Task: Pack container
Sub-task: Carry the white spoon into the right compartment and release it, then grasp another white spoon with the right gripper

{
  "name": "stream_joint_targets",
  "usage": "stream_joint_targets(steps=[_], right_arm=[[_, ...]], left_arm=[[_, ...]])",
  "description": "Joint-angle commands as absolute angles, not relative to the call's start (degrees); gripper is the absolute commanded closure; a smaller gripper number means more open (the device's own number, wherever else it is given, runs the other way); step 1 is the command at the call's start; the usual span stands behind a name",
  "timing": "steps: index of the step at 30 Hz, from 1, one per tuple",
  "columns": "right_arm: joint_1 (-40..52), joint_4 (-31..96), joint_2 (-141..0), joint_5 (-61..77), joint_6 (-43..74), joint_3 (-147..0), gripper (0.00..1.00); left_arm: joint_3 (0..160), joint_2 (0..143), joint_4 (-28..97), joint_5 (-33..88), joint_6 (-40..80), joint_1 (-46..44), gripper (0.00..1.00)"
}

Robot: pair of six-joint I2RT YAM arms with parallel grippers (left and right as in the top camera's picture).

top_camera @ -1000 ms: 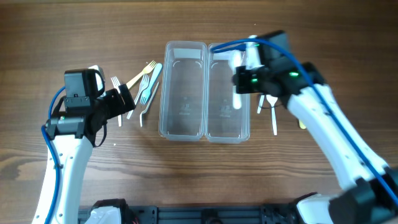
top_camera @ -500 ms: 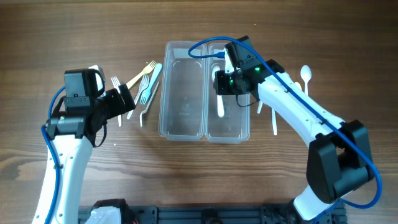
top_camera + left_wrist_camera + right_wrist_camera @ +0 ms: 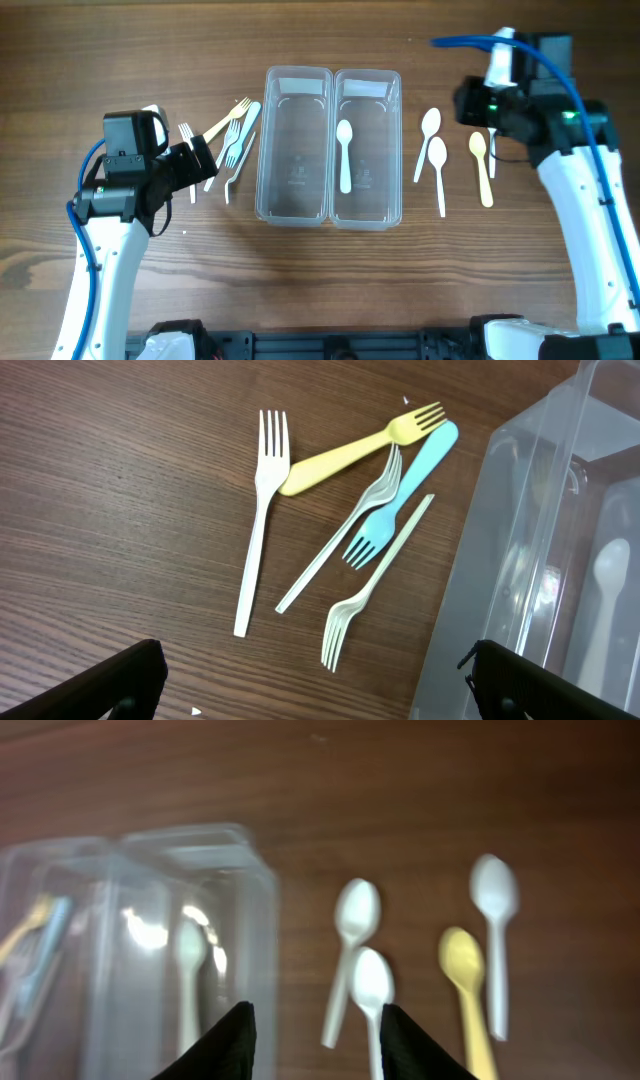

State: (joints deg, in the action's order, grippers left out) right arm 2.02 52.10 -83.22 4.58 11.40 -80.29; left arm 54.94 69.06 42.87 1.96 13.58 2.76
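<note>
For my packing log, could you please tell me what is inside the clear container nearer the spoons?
One white spoon lies flat inside that container. Its clear walls hide nothing, and no other item shows there.

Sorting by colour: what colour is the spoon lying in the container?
The spoon is white; overhead view shows it best.

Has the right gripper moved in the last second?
Yes. The right gripper has swung right, off the right-hand clear plastic container and out past the loose white plastic spoons beside it.
</note>
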Motion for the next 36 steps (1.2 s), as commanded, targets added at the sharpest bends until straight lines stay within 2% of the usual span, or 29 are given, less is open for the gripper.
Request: stream_joint_targets(steps=[1, 7, 10, 13, 16, 23, 31, 36], right_arm=[[0.30, 53.63, -87.05, 4.16, 10.50, -76.05, 0.59], [0.51, 48.95, -94.13, 4.45, 10.52, -68.77, 0.61], [0.54, 48.03, -97.19, 3.88, 10.41, -67.48, 0.67], [1.30, 48.05, -102.02, 3.36, 7.51, -67.00, 0.67], [2.59, 47.94, -106.67, -0.03, 7.49, -67.00, 0.62], [2.74, 45.71, -112.53, -0.03, 7.49, -67.00, 0.65], [2.74, 46.13, -112.64, -0.05, 7.66, -67.00, 0.94], [2.72, 48.86, -110.19, -0.05, 7.68, -68.86, 0.96]], left_arm=[[56.05, 69.12, 42.72, 1.85, 12.43, 3.11, 0.00], [56.05, 69.12, 42.74, 1.85, 12.43, 3.11, 0.00], [56.05, 69.12, 42.74, 1.83, 12.43, 3.11, 0.00], [56.05, 69.12, 42.74, 1.83, 12.43, 3.11, 0.00], [56.05, 69.12, 42.74, 1.83, 12.43, 3.11, 0.00], [56.05, 69.12, 42.74, 1.85, 12.43, 3.11, 0.00], [56.05, 69.12, 42.74, 1.83, 12.45, 3.11, 0.00], [56.05, 69.12, 42.74, 1.83, 12.45, 3.11, 0.00]])
